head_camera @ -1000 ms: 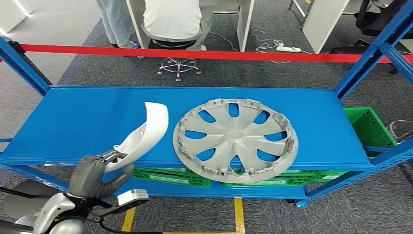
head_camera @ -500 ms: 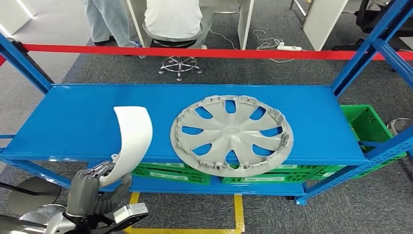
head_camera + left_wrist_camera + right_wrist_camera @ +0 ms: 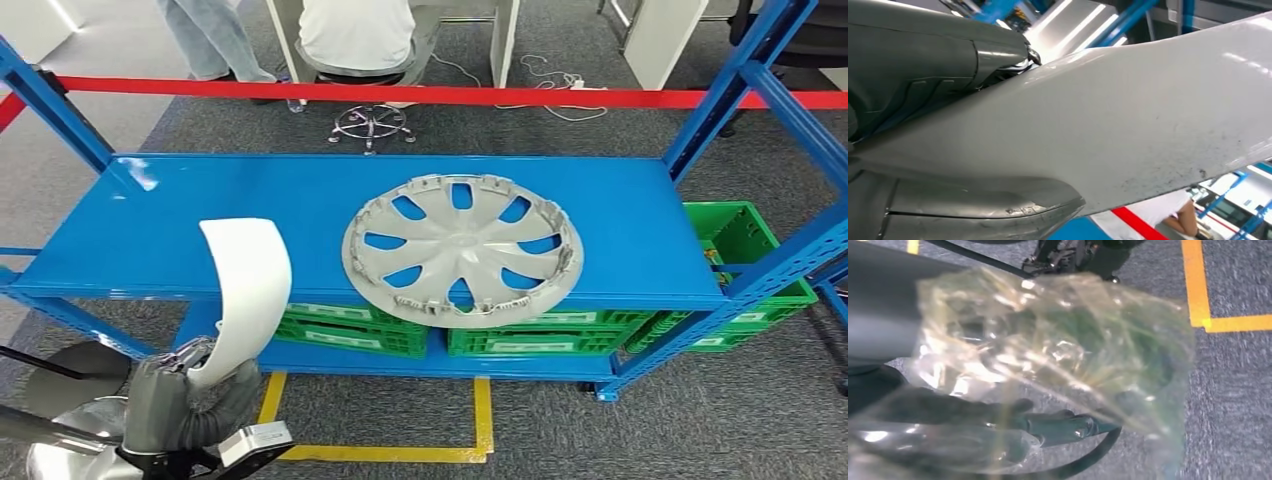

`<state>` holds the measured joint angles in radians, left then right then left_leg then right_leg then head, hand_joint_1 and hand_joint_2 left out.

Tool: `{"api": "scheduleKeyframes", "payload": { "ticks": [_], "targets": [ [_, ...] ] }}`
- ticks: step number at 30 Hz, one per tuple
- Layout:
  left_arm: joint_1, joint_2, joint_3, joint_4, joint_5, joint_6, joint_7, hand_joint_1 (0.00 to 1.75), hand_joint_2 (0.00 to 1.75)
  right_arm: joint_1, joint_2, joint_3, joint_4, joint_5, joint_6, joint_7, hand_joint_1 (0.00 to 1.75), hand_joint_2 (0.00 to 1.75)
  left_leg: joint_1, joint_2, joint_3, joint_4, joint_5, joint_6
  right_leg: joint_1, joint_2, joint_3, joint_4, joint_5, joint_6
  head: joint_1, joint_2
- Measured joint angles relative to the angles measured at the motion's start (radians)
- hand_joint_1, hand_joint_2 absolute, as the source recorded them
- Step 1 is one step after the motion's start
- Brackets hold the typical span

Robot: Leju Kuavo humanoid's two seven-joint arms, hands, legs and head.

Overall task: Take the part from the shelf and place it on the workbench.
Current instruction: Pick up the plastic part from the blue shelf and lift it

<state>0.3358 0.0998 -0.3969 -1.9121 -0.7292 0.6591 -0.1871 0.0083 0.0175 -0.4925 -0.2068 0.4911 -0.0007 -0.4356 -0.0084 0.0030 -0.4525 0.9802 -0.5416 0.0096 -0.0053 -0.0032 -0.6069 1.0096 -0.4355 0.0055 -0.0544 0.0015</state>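
Low and close, the robot's grey left hand [image 3: 185, 400] grips the bottom end of a curved white plastic part [image 3: 245, 290]. The part stands up from the hand, off the blue metal shelf [image 3: 640, 230], and hides most of the fingers. In the right wrist view, a crinkly clear plastic wrap [image 3: 1048, 350] blurs the right hand [image 3: 973, 412], so I cannot tell if it is open or closed. Farther back, a round grey wheel cover [image 3: 462, 262] lies flat on the shelf. Green plastic crates [image 3: 350, 332] sit below. A red tape [image 3: 500, 96] runs behind.
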Motion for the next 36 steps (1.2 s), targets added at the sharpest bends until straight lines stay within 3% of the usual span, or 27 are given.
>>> {"api": "scheduleKeyframes", "payload": {
  "ticks": [2,3,5,7,8,9,10,12,14,15,17,18,19,21,22,23,24,25,26,28,30,33,34,36],
  "targets": [
    [0.003,0.000,0.000,-0.005,0.005,0.001,0.002,1.75,1.75,0.000,0.000,-0.004,0.000,-0.003,0.000,-0.002,0.00,0.00,-0.002,0.001,-0.006,-0.010,0.015,0.006,-0.002,-0.001,-0.002,-0.004,0.015,0.013,-0.002,0.000],
    [0.003,0.001,0.000,-0.006,0.007,0.002,0.003,1.75,1.75,0.000,0.000,-0.006,0.000,-0.005,0.000,-0.005,0.00,0.00,-0.001,0.003,-0.012,-0.015,0.026,0.012,-0.004,0.000,-0.007,0.000,0.008,0.019,-0.001,0.000],
    [0.004,0.002,0.001,-0.008,0.013,0.002,0.003,1.75,1.75,0.001,0.000,-0.011,0.000,-0.011,0.001,-0.009,0.00,0.00,0.004,0.007,-0.033,-0.023,0.053,0.024,-0.005,0.002,-0.033,0.054,-0.059,0.027,0.003,0.000],
    [0.005,0.002,0.002,-0.008,0.022,0.002,0.002,1.75,1.75,0.001,0.000,-0.016,0.000,-0.016,0.002,-0.011,0.00,0.00,0.003,0.009,-0.063,-0.022,0.075,0.029,-0.007,0.003,-0.066,0.172,-0.159,0.033,0.006,0.000],
    [0.005,0.002,0.002,-0.008,0.025,0.002,0.002,1.75,1.75,0.001,0.000,-0.019,0.000,-0.018,0.002,-0.012,0.00,0.00,0.002,0.009,-0.078,-0.021,0.087,0.028,-0.008,0.002,-0.074,0.229,-0.185,0.036,0.006,0.000],
    [0.005,0.002,0.002,-0.008,0.029,0.002,0.001,1.75,1.75,0.001,0.000,-0.022,0.000,-0.020,0.002,-0.012,0.00,0.00,0.002,0.010,-0.094,-0.020,0.099,0.026,-0.008,0.002,-0.070,0.263,-0.186,0.039,0.006,0.000],
    [0.005,0.002,0.002,-0.008,0.032,0.002,0.000,1.75,1.75,0.001,0.000,-0.025,0.000,-0.022,0.002,-0.013,0.00,0.00,0.002,0.010,-0.110,-0.019,0.111,0.024,-0.008,0.002,-0.049,0.265,-0.166,0.040,0.006,0.000],
    [0.005,0.002,0.003,-0.008,0.036,0.002,-0.002,1.75,1.75,0.002,0.000,-0.030,0.000,-0.025,0.002,-0.013,0.00,0.00,0.002,0.011,-0.137,-0.013,0.131,0.017,-0.009,0.002,0.042,0.166,-0.110,0.041,0.006,0.000],
    [0.004,0.002,0.003,-0.008,0.039,0.002,-0.004,1.75,1.75,-0.001,0.000,-0.034,-0.001,-0.028,0.003,-0.014,0.00,0.00,-0.001,0.011,-0.157,-0.003,0.146,0.008,-0.008,0.003,0.149,0.016,-0.110,0.037,0.006,0.000],
    [0.004,0.002,0.004,-0.008,0.042,0.002,-0.005,1.75,1.75,-0.002,0.000,-0.035,-0.001,-0.029,0.003,-0.014,0.00,0.00,-0.002,0.011,-0.162,0.002,0.154,0.003,-0.007,0.003,0.177,-0.032,-0.122,0.033,0.006,0.000],
    [0.003,0.002,0.004,-0.008,0.048,0.002,-0.009,1.75,1.75,0.001,0.001,-0.040,-0.001,-0.030,0.003,-0.014,0.00,0.00,-0.002,0.012,-0.167,0.005,0.168,-0.006,-0.004,0.003,0.179,-0.056,-0.130,0.018,0.005,0.000],
    [0.004,0.002,0.005,-0.008,0.053,0.002,-0.011,1.75,1.75,0.003,0.001,-0.042,-0.001,-0.031,0.003,-0.014,0.00,0.00,0.000,0.010,-0.171,0.008,0.165,-0.012,-0.005,0.001,0.169,-0.055,-0.124,0.010,0.005,0.000],
    [0.005,0.002,0.005,-0.008,0.055,0.002,-0.013,1.75,1.75,0.006,0.001,-0.044,-0.001,-0.031,0.003,-0.014,0.00,0.00,0.002,0.009,-0.179,0.023,0.141,-0.018,-0.006,-0.001,0.160,-0.053,-0.115,0.000,0.004,0.000],
    [0.007,0.002,0.007,-0.008,0.060,0.001,-0.016,1.75,1.75,0.008,0.001,-0.047,-0.001,-0.031,0.002,-0.014,0.00,0.00,0.006,0.005,-0.203,0.108,0.044,-0.030,-0.008,-0.006,0.135,-0.053,-0.092,-0.013,0.000,0.000],
    [0.007,0.002,0.008,-0.008,0.062,0.001,-0.018,1.75,1.75,0.009,0.001,-0.048,-0.001,-0.031,0.002,-0.013,0.00,0.00,0.008,0.005,-0.217,0.174,-0.009,-0.034,-0.007,-0.007,0.121,-0.052,-0.081,-0.016,-0.001,0.000],
    [0.007,0.002,0.008,-0.008,0.064,0.000,-0.019,1.75,1.75,0.009,0.001,-0.049,-0.001,-0.031,0.002,-0.013,0.00,0.00,0.010,0.005,-0.226,0.237,-0.043,-0.037,-0.007,-0.008,0.109,-0.051,-0.070,-0.015,-0.001,0.000],
    [0.007,0.002,0.009,-0.008,0.068,-0.001,-0.020,1.75,1.75,0.010,0.000,-0.049,-0.001,-0.031,0.002,-0.013,0.00,0.00,0.012,0.005,-0.225,0.282,-0.055,-0.038,-0.006,-0.008,0.097,-0.048,-0.059,-0.015,-0.001,0.000],
    [0.007,0.002,0.009,-0.008,0.070,-0.003,-0.022,1.75,1.75,0.010,0.000,-0.051,-0.001,-0.031,0.002,-0.013,0.00,0.00,0.013,0.005,-0.209,0.292,-0.042,-0.038,-0.006,-0.008,0.083,-0.045,-0.048,-0.013,-0.001,0.000],
    [0.007,0.002,0.009,-0.008,0.073,-0.004,-0.022,1.75,1.75,0.011,0.000,-0.052,-0.001,-0.031,0.001,-0.012,0.00,0.00,0.013,0.004,-0.176,0.264,-0.017,-0.036,-0.006,-0.008,0.070,-0.041,-0.039,-0.011,-0.001,0.000],
    [0.006,0.002,0.010,-0.008,0.077,-0.005,-0.023,1.75,1.75,0.011,0.001,-0.056,-0.001,-0.030,0.001,-0.011,0.00,0.00,0.013,0.003,-0.071,0.124,0.021,-0.030,-0.005,-0.007,0.043,-0.029,-0.024,-0.005,-0.002,0.000],
    [0.004,0.001,0.010,-0.008,0.079,-0.006,-0.024,1.75,1.75,0.011,0.001,-0.057,-0.001,-0.030,0.001,-0.010,0.00,0.00,0.011,0.000,-0.001,0.007,0.017,-0.021,-0.002,-0.005,0.027,-0.022,-0.010,0.005,-0.001,0.000],
    [0.003,0.001,0.010,-0.008,0.082,-0.007,-0.027,1.75,1.75,0.015,0.001,-0.062,-0.001,-0.030,0.001,-0.007,0.00,0.00,0.006,0.001,-0.009,-0.019,0.023,0.001,-0.005,-0.004,0.014,-0.020,0.008,0.025,0.000,0.000],
    [0.003,0.000,0.011,-0.008,0.084,-0.008,-0.029,1.75,1.75,0.018,0.001,-0.064,-0.001,-0.029,0.000,-0.006,0.00,0.00,0.006,0.003,-0.019,-0.020,0.032,0.011,-0.007,-0.003,0.007,-0.011,-0.008,0.031,0.001,0.000],
    [0.003,-0.001,0.012,-0.008,0.086,-0.010,-0.030,1.75,1.75,0.021,0.002,-0.065,-0.001,-0.028,0.000,-0.002,0.00,0.00,0.007,0.007,-0.044,-0.023,0.055,0.026,-0.009,-0.001,-0.021,0.063,-0.092,0.039,0.005,0.000]
  ]
}}
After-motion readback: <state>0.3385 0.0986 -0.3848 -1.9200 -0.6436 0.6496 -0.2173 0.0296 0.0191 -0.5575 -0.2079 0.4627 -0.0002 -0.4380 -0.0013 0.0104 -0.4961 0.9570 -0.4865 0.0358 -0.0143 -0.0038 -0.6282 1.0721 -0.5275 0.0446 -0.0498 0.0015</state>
